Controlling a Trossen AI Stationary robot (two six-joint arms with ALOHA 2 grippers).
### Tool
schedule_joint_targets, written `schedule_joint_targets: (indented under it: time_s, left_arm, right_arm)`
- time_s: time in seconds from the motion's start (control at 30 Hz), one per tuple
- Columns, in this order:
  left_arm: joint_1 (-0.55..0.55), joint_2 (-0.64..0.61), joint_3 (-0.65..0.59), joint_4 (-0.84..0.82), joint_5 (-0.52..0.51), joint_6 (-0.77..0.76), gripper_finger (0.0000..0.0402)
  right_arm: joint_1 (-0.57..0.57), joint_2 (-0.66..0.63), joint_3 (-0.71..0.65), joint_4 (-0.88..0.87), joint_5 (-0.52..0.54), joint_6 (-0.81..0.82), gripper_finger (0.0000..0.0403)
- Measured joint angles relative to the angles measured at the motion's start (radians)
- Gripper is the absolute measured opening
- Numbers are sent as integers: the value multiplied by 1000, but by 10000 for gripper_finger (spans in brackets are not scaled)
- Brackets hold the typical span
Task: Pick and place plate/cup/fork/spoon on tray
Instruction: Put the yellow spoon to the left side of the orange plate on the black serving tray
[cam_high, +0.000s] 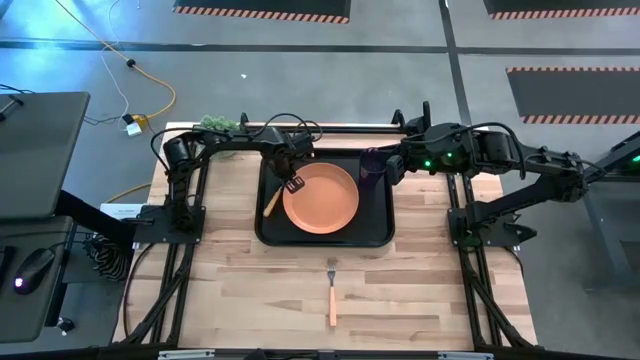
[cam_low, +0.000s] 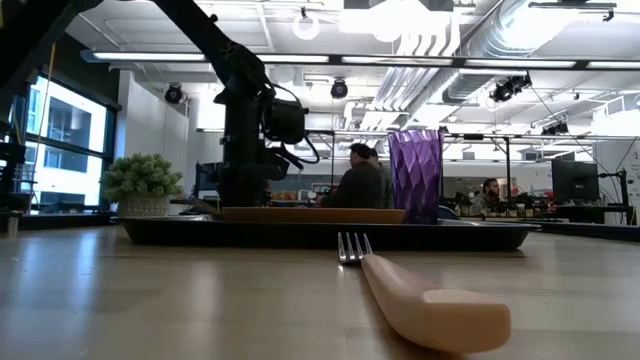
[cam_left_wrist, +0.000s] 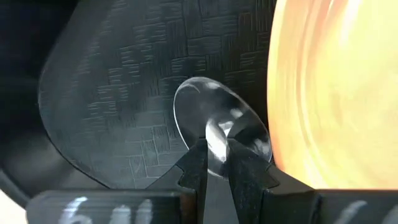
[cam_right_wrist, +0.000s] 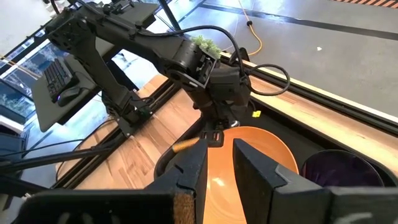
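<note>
- My left gripper (cam_high: 291, 182) sits over the left part of the tray (cam_high: 376, 236), near the centre of the high view, fingers (cam_left_wrist: 194, 169) nearly together and pinching the spoon (cam_high: 272, 200) just behind its silver bowl (the bowl shows bright between them in my left wrist view).
- The spoon's yellow-orange handle slants down-left from that grip, over the tray floor beside the plate's left edge.
- The plate (cam_high: 322, 197) lies flat in the middle of the tray.
- The cup (cam_high: 372, 165) stands upright in the tray's upper right corner, just beside the plate.
- My right gripper (cam_right_wrist: 219, 163) hovers off the tray near the cup, at centre-right of the high view, fingers slightly apart and holding nothing.
- The fork (cam_high: 332, 296) lies on the wooden table (cam_high: 420, 290) below the tray, tines toward it, well apart from my hands.
</note>
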Motion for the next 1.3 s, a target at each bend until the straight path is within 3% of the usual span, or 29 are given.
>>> schedule_joint_targets:
  time_s: [0.33, 1.03, 1.3]
  left_arm:
    - [-1, -1, 0, -15, 0, -21, 51]
    - [-45, -1, -1, -161, -4, -270, 51]
    - [-61, -1, -1, -211, -54, -281, 51]
  right_arm:
    - [0, 0, 0, 5, 0, 2, 67]
    - [0, 0, 0, 6, -15, -1, 67]
    - [0, 0, 0, 6, -43, -7, 67]
